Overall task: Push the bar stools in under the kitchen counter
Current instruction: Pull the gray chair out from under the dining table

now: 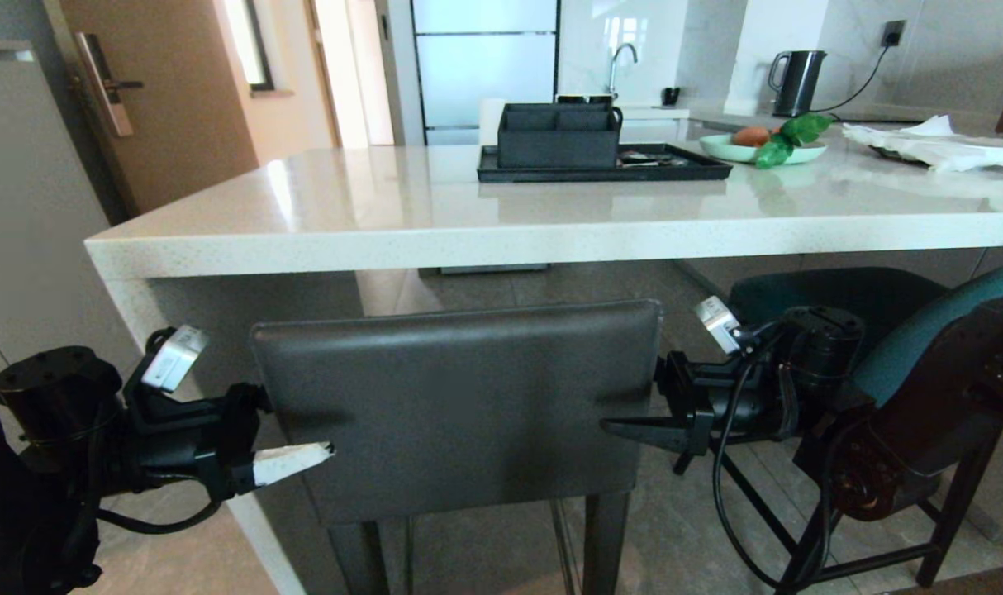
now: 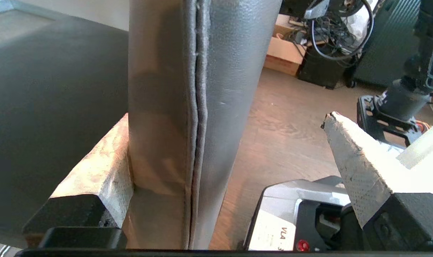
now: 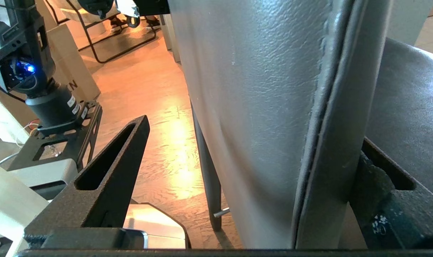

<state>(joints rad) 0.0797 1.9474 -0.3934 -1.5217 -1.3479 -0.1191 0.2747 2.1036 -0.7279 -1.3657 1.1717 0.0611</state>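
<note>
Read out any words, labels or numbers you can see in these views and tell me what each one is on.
"VLA" on the white label of the robot's base, then a character too cut off to read.
"N" on a cardboard box; the rest is hidden.
White tags on the wrist cameras: too small to read.
No readable text on the dark grey stool or the kitchen counter.

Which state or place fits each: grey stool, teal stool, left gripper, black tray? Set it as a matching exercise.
1. grey stool
2. teal stool
3. left gripper
4. black tray

a. on the counter
b. open, fingers either side of a backrest edge
c. to the robot's right, no gripper on it
d. straight ahead, between both grippers

Pairs: 1-d, 2-c, 3-b, 4-a
</note>
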